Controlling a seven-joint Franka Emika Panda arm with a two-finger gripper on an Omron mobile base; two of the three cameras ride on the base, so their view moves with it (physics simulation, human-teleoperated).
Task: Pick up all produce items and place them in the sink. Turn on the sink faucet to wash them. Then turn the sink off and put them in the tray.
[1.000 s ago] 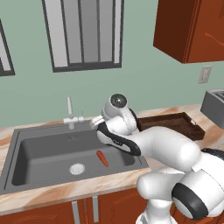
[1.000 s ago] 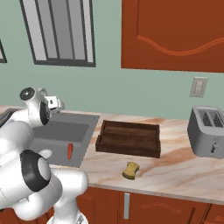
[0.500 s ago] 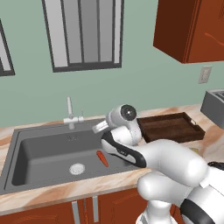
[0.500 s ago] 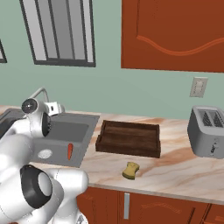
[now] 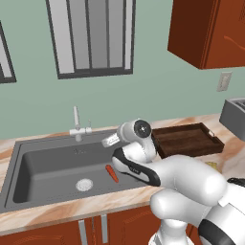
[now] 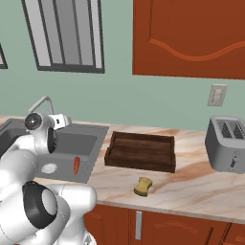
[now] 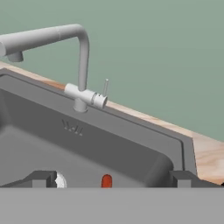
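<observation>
arm pose: white arm bent low over the sink (image 5: 48, 165), elbow forward, wrist turned toward the back wall; hand sits above the basin's right half.
tool: tool (image 7: 113, 178) released, jaws spread wide, nothing between them; the two dark fingertips (image 7: 39, 179) poke up at the bottom of the hand view, one at 7 o'clock, one at 5 o'clock.
tool aim: hand camera looks at the sink faucet (image 7: 78, 65), which sits at about 11 o'clock in that view, spout bent over toward 9 o'clock, small handle upright beside the crossbar.
produce: red-orange carrot (image 5: 112, 173) lies flat on the basin floor, just at 3 o'clock of the round drain (image 5: 84, 184); apart from the tool. In the hand view only its tip shows, at 6 o'clock.
tray: dark brown tray (image 6: 141, 152) on the tabletop (image 6: 201, 186), at 3 o'clock of the sink.
other: yellow sponge (image 6: 142, 186) on the tabletop in front of the tray; grey toaster (image 6: 228, 143) at far right.
writing: small embossed mark on the sink's back wall under the faucet, too blurred to read.
hidden: tool body partly masked by the wrist in both base views; the arm covers the sink's right front corner; toaster cut off by the edge in the left base view.
</observation>
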